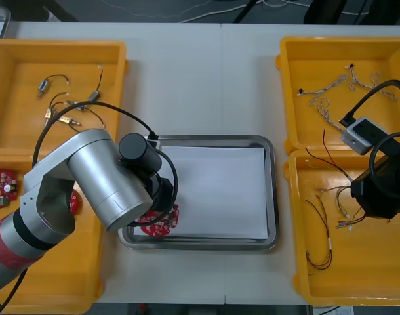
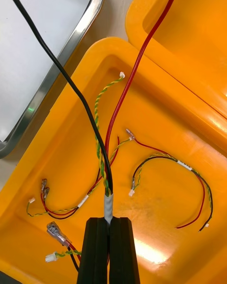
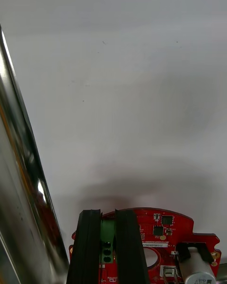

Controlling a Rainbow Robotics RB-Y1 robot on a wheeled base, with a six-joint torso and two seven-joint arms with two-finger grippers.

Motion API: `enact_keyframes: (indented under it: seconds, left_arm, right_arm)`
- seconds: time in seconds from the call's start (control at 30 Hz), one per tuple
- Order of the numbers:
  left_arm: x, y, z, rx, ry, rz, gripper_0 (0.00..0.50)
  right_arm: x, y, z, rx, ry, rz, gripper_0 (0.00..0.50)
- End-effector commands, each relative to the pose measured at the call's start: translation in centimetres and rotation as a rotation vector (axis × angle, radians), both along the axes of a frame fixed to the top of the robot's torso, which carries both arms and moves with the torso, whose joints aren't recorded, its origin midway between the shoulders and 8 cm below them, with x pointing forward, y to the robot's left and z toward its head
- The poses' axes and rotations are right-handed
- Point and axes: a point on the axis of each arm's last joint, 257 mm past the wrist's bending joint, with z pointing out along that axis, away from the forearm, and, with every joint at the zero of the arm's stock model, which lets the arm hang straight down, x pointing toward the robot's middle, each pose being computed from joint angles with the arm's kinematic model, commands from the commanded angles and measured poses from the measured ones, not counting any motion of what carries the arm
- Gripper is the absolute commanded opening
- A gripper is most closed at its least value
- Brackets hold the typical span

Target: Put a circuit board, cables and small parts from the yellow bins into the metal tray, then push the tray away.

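Extending from right gripper [image 2: 109,220], the black cable [image 2: 71,83] points toward tray [image 2: 97,0].

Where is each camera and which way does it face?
Front view: overhead, looking down at the light table; left arm, right arm show.
Right wrist view: on that wrist, faces a yellow plastic bin; right pincer holds a black and red cable.
Left wrist view: on that wrist, faces the white-lined metal tray; left pincer holds a round red circuit board.
Shared: the tray.
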Motion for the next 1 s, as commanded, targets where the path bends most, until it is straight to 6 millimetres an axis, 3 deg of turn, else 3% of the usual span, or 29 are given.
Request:
enact_keyframes:
  seconds: [0.03, 0.8, 0.83, 0.9, 0.93, 0.97, 1.0]
  left_arm:
    - [-0.33, 0.84, -0.74, 0.024, -0.007, -0.019, 0.000]
    - [-0.30, 0.81, -1.19, 0.016, -0.014, -0.017, 0.000]
    - [-0.28, 0.78, -1.18, 0.015, -0.015, -0.018, 0.010]
    - [-0.26, 0.75, -1.17, 0.014, -0.016, -0.018, 0.138]
    - [-0.24, 0.72, -1.16, 0.013, -0.017, -0.019, 0.227]
    - [-0.19, 0.71, -1.13, 0.013, -0.019, -0.019, 0.279]
    - [-0.20, 0.66, -1.13, 0.010, -0.019, -0.019, 0.292]
  right_arm:
    - [0.21, -0.20, 1.12, -0.065, -0.038, 0.061, 0.000]
    - [0.21, -0.20, 1.12, -0.065, -0.038, 0.061, 0.000]
    - [0.21, -0.20, 1.12, -0.065, -0.038, 0.061, 0.000]
    - [0.21, -0.20, 1.12, -0.065, -0.038, 0.061, 0.000]
    - [0.21, -0.20, 1.12, -0.065, -0.038, 0.061, 0.000]
    - [0.21, -0.20, 1.12, -0.065, -0.038, 0.061, 0.000]
    - [0.21, -0.20, 1.12, -0.065, -0.038, 0.061, 0.000]
